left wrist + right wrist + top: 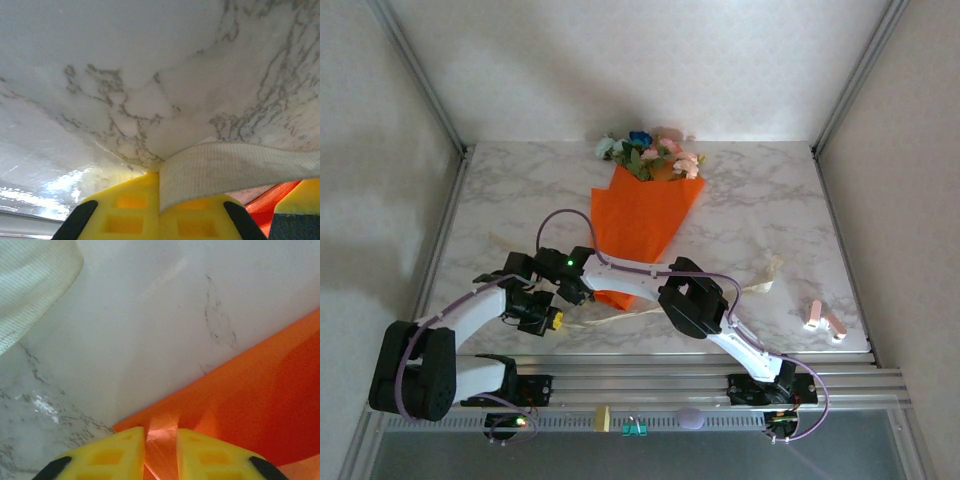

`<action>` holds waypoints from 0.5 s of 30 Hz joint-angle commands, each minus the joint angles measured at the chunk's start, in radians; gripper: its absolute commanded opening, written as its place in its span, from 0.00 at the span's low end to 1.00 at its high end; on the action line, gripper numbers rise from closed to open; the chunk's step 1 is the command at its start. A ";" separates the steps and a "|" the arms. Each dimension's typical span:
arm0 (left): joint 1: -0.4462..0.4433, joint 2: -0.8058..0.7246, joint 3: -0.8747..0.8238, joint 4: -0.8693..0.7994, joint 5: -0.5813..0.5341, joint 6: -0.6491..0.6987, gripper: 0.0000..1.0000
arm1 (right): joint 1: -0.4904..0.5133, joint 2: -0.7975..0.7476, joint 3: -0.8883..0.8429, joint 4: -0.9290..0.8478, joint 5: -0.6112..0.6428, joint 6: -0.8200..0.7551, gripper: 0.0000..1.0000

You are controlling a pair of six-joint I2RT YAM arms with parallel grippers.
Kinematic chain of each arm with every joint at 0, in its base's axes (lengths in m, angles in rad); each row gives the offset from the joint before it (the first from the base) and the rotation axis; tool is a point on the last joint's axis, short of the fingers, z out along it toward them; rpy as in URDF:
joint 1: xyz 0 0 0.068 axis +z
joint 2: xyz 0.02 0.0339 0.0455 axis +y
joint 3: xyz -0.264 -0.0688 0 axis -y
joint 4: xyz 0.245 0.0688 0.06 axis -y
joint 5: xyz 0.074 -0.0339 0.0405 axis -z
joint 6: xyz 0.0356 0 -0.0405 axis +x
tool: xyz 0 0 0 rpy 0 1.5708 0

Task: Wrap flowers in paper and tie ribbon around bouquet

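Top external view gives me the bouquet lying on the marble table, in the far middle, with its narrow end pointing back towards the arms. The flowers, pink, white and blue among green leaves, stick out of the wide far end of the orange paper, which is folded into a cone. The ribbon lies loose on the near part of the table. It passes just on the near side of the cone's tip and ends in a curl to the right, beside the right arm. It is not yet round the cone.

Both arms meet at the narrow end. I have the left gripper low on the table just left of the tip. The right gripper reaches across from the right to the tip's left edge.

On the left wrist camera, the yellow fingers are pressed together with the cream strip clamped in the seam between them. From there it runs off right over the marble, and a bit of orange shows just beside it.

On the right wrist camera, the yellow fingers are nearly together, not yet pinching the orange sheet, with a broad piece of the strip at the upper left.

A few small pink and white pieces sit near the table's right edge, well apart from the rest
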 commanded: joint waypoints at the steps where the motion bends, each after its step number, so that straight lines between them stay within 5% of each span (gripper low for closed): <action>1: 0.004 0.060 -0.024 0.268 -0.189 0.020 0.01 | -0.008 0.026 -0.019 -0.021 0.005 -0.016 0.20; 4: 0.003 0.065 -0.024 0.265 -0.191 0.023 0.01 | -0.013 0.020 -0.023 -0.011 -0.019 -0.014 0.14; 6: 0.003 0.064 -0.025 0.267 -0.194 0.026 0.01 | -0.013 0.008 -0.031 -0.003 -0.027 -0.011 0.01; 10: 0.005 0.075 -0.015 0.269 -0.196 0.037 0.01 | -0.029 -0.039 -0.060 0.018 -0.091 0.007 0.00; 15: 0.019 0.090 0.016 0.227 -0.234 0.082 0.01 | -0.043 -0.073 -0.054 0.011 -0.201 0.018 0.28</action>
